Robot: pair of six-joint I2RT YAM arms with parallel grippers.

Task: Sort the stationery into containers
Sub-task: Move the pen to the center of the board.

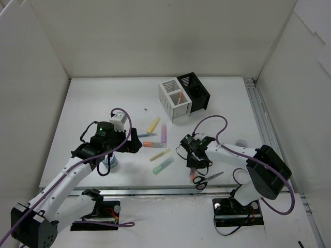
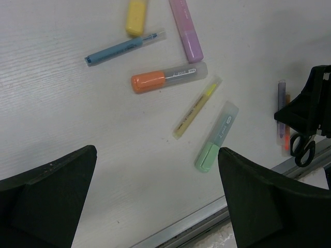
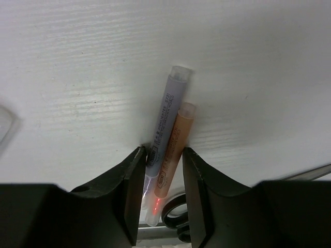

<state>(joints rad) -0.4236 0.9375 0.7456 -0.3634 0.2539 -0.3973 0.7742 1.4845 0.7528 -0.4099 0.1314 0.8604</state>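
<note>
My right gripper (image 3: 163, 160) is closed around two thin markers lying side by side on the table, a purple one (image 3: 168, 116) and an orange one (image 3: 176, 142); each finger touches one of them. The black-handled scissors (image 1: 207, 179) lie just beside it at the near edge. My left gripper (image 2: 158, 201) hangs open over bare table. Ahead of it lie a yellow marker (image 2: 136, 15), a blue pen (image 2: 124, 46), a pink marker (image 2: 186, 31), an orange-capped marker (image 2: 163, 78), a thin yellow one (image 2: 196, 107) and a green marker (image 2: 217, 137). The white container (image 1: 175, 99) and black container (image 1: 194, 91) stand at the back.
A small round jar (image 1: 108, 164) sits under my left arm. An orange item (image 1: 177, 96) stands in the white container. A metal rail (image 2: 217, 217) runs along the table's near edge. White walls close in the left, back and right sides.
</note>
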